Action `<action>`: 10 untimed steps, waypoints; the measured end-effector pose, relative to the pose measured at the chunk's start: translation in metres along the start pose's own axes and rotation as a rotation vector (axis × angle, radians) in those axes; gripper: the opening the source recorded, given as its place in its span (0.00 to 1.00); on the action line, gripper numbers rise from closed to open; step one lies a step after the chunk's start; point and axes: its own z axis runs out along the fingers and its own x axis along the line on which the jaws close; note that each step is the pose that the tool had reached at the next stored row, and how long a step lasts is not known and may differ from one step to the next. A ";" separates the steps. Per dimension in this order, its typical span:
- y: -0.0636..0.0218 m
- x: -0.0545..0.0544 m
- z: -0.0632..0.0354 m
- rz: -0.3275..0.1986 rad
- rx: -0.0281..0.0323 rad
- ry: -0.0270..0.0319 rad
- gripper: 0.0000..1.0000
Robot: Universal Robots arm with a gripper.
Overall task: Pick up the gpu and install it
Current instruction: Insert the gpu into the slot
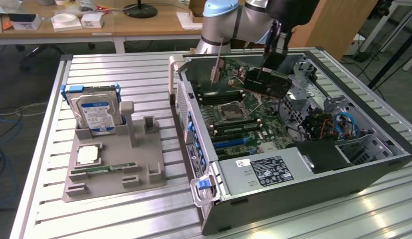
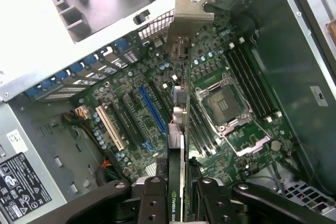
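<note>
**GPU held above the open case**

Your hand (image 1: 275,63) is partly closed, with its fingers (image 2: 152,203) clamped on either side of the gpu (image 1: 264,82). In the wrist view you see the card edge-on between them, its pale bracket at the far end. You hold the gpu in the air over the motherboard (image 1: 239,119) inside the open computer case (image 1: 312,184), not yet seated in a slot. On the table (image 1: 112,64), the hard drive (image 1: 98,114) stands in its grey holder (image 1: 112,169), well apart on the exterior view's left.

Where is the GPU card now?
The black GPU card with its pale metal bracket hangs clamped in the gripper, above the green motherboard inside the open dark computer case, on the exterior view's right.
</note>
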 end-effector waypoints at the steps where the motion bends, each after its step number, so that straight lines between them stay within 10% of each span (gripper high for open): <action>1: -0.0002 0.000 0.0000 -0.009 -0.0002 0.0002 0.26; 10: -0.0005 0.000 0.0001 -0.043 -0.0010 0.0008 0.26</action>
